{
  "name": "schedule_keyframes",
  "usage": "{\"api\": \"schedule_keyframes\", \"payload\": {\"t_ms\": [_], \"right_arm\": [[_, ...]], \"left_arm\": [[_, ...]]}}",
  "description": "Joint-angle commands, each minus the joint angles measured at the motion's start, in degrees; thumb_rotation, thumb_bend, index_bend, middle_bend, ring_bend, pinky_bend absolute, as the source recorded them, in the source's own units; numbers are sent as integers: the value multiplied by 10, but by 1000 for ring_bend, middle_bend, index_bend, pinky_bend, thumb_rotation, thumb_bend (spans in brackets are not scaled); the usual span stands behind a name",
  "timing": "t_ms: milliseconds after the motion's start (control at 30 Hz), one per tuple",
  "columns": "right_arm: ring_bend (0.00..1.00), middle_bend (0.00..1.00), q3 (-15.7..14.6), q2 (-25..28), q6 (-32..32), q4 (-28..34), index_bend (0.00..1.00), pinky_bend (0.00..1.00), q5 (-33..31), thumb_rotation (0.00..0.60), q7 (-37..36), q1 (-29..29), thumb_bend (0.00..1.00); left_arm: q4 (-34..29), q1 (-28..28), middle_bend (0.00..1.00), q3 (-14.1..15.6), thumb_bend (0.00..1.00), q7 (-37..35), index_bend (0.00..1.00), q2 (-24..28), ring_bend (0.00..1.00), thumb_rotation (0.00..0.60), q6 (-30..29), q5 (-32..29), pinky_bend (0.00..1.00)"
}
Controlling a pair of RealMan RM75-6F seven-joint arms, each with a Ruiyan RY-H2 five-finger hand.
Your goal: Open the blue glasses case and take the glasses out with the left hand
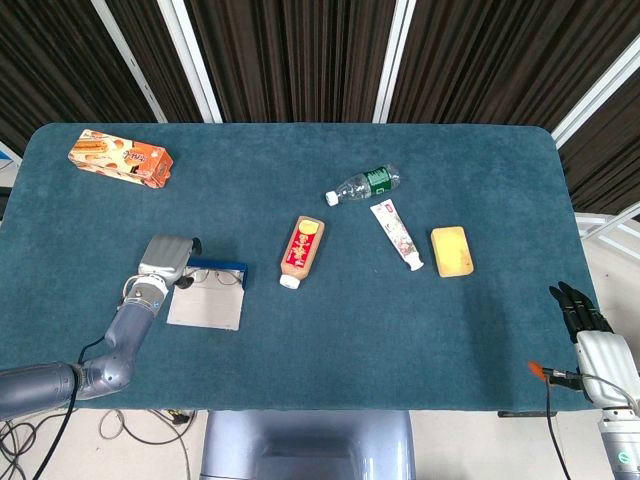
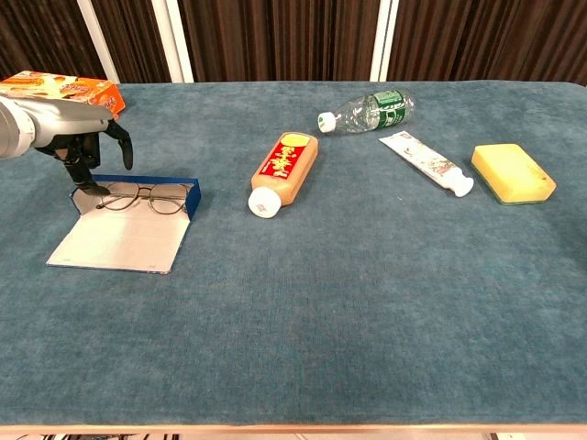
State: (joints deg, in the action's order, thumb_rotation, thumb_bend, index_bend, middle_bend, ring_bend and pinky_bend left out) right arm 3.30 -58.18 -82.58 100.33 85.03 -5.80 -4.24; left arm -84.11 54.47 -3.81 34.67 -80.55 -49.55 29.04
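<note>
Hovering at the left end of the glasses case (image 2: 124, 225), left hand (image 2: 87, 151) with fingers curled down, grip unclear; case lying open, glasses (image 2: 139, 195) resting inside, lifting remaining; right hand (image 1: 588, 325) idling well right, holding nothing.

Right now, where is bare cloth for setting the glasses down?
Free: the wide front strip below the red sauce bottle and yellow sponge. Crowded: around the open blue glasses case, under the left hand.

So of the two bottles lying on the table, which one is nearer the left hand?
The orange sauce bottle with the white cap; the clear water bottle with the green label lies further back and right, away from the left hand.
</note>
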Motion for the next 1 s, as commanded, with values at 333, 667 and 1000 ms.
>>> {"api": "schedule_keyframes", "payload": {"t_ms": [333, 667, 1000], "right_arm": [[0, 0, 1, 1, 2, 0, 0, 187, -2, 600, -2, -1, 164], [0, 0, 1, 1, 3, 1, 0, 187, -3, 600, -3, -1, 170], [0, 0, 1, 1, 3, 1, 0, 187, -3, 600, -3, -1, 176]], "left_arm": [[29, 0, 1000, -10, 305, -13, 403, -35, 893, 600, -4, 27, 959], [41, 2, 1000, -16, 363, -17, 442, -50, 895, 600, -3, 37, 959], [42, 2, 1000, -18, 372, -13, 439, -53, 895, 600, 0, 34, 959]]}}
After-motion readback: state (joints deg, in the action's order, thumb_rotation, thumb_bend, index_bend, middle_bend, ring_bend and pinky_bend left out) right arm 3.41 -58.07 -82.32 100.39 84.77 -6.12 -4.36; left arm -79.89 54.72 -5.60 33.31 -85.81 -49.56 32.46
